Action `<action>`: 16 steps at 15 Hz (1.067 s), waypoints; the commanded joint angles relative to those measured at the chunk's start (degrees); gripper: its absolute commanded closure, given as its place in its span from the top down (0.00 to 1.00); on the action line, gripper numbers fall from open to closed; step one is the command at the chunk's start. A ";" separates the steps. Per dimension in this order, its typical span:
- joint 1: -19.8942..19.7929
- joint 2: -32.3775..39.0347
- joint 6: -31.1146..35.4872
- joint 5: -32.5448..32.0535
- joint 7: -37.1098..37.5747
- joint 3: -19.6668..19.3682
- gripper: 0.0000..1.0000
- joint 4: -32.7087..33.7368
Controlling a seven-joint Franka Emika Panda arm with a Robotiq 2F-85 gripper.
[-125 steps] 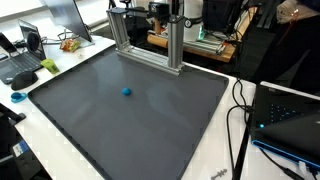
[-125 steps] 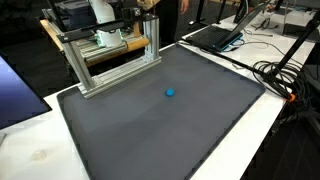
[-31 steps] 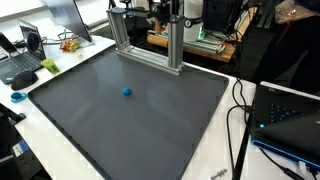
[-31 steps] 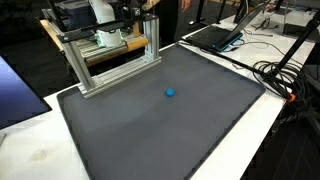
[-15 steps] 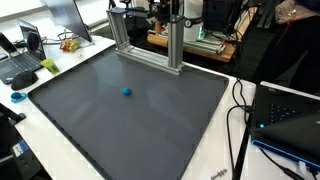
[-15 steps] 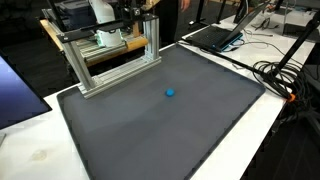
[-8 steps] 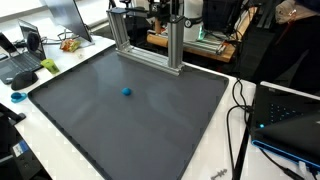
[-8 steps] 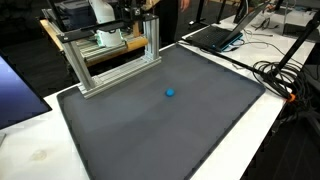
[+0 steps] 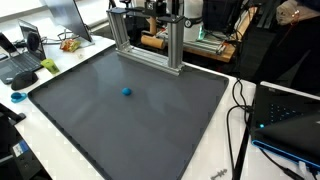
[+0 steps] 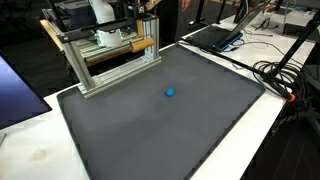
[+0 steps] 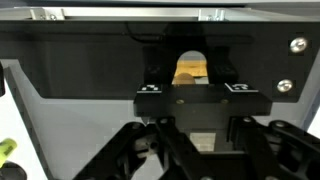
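In the wrist view my gripper (image 11: 197, 118) fills the lower half. Its black linkages converge on a black bar (image 11: 197, 98) that carries two square markers, and the jaws are shut against it with their tips hidden. Above the bar, a tan wooden piece (image 11: 191, 68) shows through a slot in a black panel (image 11: 90, 70). In both exterior views a wooden piece (image 9: 150, 42) (image 10: 140, 47) shows inside the aluminium frame (image 9: 176, 45) (image 10: 152, 35) at the back of the mat. I can make out the gripper at the top edge of both views. A small blue ball (image 9: 126, 91) (image 10: 170, 93) lies alone on the dark mat (image 9: 130, 130) (image 10: 160, 135).
Laptops (image 9: 20, 65) (image 10: 215, 35) sit off the mat's edges. Cables (image 9: 240, 110) (image 10: 285, 75) run along one side. White table shows around the mat. A yellow-green object (image 11: 5, 150) sits at the wrist view's left edge.
A light wooden piece is still in sight inside the aluminium frame in both exterior views. The blue ball has not moved.
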 commanded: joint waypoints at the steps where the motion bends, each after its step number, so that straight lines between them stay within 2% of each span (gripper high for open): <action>1: 0.09 0.55 1.02 0.27 0.53 0.47 0.22 3.11; 6: 0.13 5.28 -0.55 -1.74 0.78 2.63 0.22 11.83; 10: -0.28 13.29 -0.29 -4.04 0.59 3.96 0.22 19.91; 16: -0.76 27.63 -1.64 -6.27 -1.17 1.94 0.22 30.84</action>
